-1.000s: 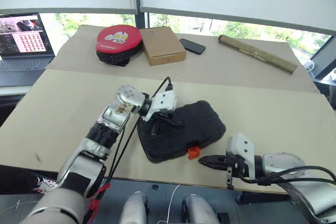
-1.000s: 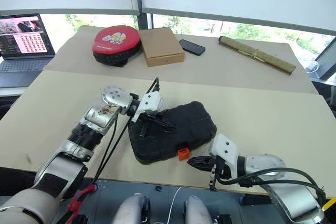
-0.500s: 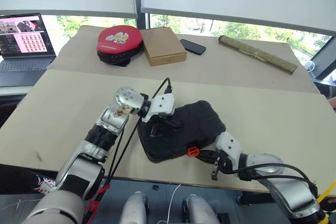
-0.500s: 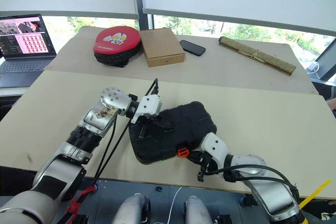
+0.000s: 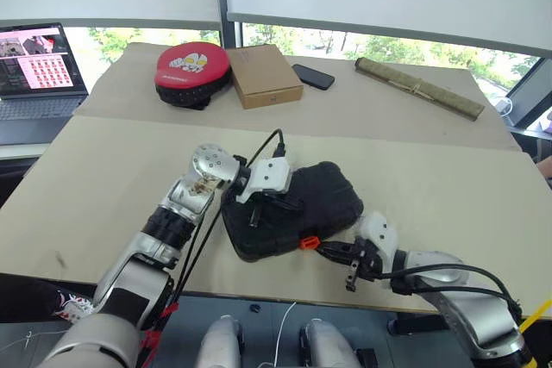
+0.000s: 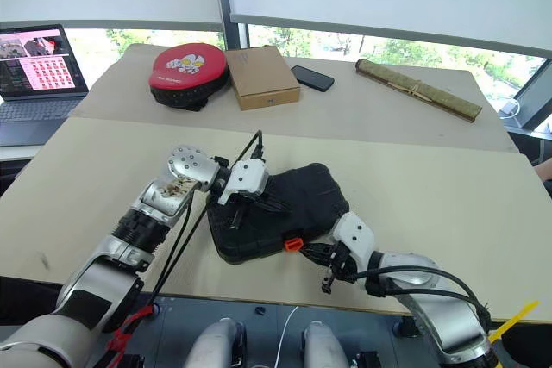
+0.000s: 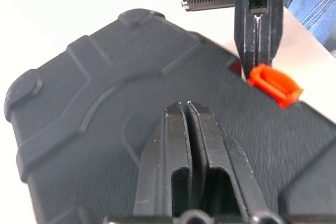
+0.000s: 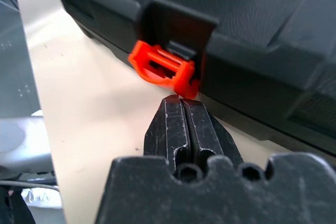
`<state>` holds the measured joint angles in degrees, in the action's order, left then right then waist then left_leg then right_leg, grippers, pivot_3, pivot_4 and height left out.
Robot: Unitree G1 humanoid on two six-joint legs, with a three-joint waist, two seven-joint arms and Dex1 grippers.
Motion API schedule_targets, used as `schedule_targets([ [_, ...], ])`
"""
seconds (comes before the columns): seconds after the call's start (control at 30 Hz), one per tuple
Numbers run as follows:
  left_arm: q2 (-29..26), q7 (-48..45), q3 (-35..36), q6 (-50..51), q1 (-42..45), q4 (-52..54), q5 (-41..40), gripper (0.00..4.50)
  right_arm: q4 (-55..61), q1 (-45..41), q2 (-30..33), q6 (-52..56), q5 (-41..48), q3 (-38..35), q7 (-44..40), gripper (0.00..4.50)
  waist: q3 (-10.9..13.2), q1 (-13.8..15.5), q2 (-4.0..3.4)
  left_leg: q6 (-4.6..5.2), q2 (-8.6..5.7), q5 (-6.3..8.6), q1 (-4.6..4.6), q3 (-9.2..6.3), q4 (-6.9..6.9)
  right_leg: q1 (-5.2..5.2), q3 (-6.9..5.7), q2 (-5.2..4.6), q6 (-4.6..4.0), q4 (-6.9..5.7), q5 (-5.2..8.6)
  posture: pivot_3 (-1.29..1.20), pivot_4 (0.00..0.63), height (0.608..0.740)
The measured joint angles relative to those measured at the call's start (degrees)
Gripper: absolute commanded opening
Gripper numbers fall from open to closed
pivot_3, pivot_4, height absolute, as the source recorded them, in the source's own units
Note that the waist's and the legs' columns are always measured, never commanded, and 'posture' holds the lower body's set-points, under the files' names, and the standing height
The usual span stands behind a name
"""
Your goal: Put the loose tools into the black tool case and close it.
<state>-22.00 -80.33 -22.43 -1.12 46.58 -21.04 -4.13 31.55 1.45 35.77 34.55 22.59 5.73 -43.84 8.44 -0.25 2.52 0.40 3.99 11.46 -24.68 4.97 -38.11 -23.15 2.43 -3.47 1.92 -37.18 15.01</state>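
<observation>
The black tool case (image 5: 323, 196) lies on the table with its lid down. Its orange latch (image 5: 306, 243) sticks out from the near edge, tilted away from the case wall (image 8: 163, 69). My left gripper (image 5: 283, 205) is shut and its fingertips rest on the lid (image 7: 187, 106). My right gripper (image 5: 326, 249) is shut and low over the table, its tips right at the underside of the latch (image 8: 181, 102). The loose tools are out of view.
At the back of the table sit a red and black round pad (image 5: 194, 71), a brown cardboard box (image 5: 266, 75), a dark phone (image 5: 313, 76) and a long rolled bundle (image 5: 420, 88). A laptop (image 5: 39, 66) stands at far left. The table's front edge runs just below the case.
My right gripper has turned its jaws downward and dropped low until its tips reached the underside of the orange latch. The left gripper has stayed on the lid.
</observation>
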Motion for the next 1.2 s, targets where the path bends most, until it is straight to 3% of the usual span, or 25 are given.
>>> schedule_targets([
  [0.3,0.5,0.6,-0.2,-0.2,0.0,-0.2,0.0,0.23,5.0,3.0,6.4,0.5,1.2,-0.1,-4.2,0.00,0.0,0.3,-0.01,0.00,-0.02,0.00,0.02,-0.02,0.00,0.06,0.00,-0.01,0.01,0.04,0.00,0.00,0.150,0.740],
  [0.7,0.4,0.9,-0.2,0.0,0.0,-0.2,0.1,0.23,-2.5,-5.0,0.2,-0.7,-1.7,5.3,-2.1,0.00,0.0,0.4,-0.02,0.00,-0.02,0.00,0.02,-0.02,0.00,0.05,0.01,0.00,0.00,0.03,0.00,0.00,0.150,0.740],
  [1.1,0.0,1.7,0.4,0.2,-0.3,-0.4,-0.6,0.23,-0.3,-5.9,3.5,0.7,1.5,1.6,-2.9,0.00,0.0,0.3,-0.04,0.00,-0.02,-0.01,0.03,-0.03,-0.01,0.05,0.02,0.01,-0.02,0.01,-0.01,0.00,0.150,0.740],
  [1.13,-1.1,1.3,1.2,2.1,-0.9,0.5,-1.4,0.46,0.9,-4.9,5.0,0.8,2.6,-0.4,-3.5,0.00,0.0,0.3,-0.05,0.00,-0.02,0.00,0.03,-0.02,-0.01,0.04,0.03,0.00,-0.02,0.01,-0.01,0.00,0.150,0.740],
  [1.2,-5.0,0.3,3.6,6.1,-2.3,2.0,-3.7,0.89,2.9,-3.0,8.1,1.9,5.9,-6.4,-5.2,0.58,0.0,-0.3,-0.06,0.00,0.04,0.00,0.04,-0.05,0.01,0.01,0.04,0.05,-0.02,0.01,-0.01,0.00,0.150,0.740],
])
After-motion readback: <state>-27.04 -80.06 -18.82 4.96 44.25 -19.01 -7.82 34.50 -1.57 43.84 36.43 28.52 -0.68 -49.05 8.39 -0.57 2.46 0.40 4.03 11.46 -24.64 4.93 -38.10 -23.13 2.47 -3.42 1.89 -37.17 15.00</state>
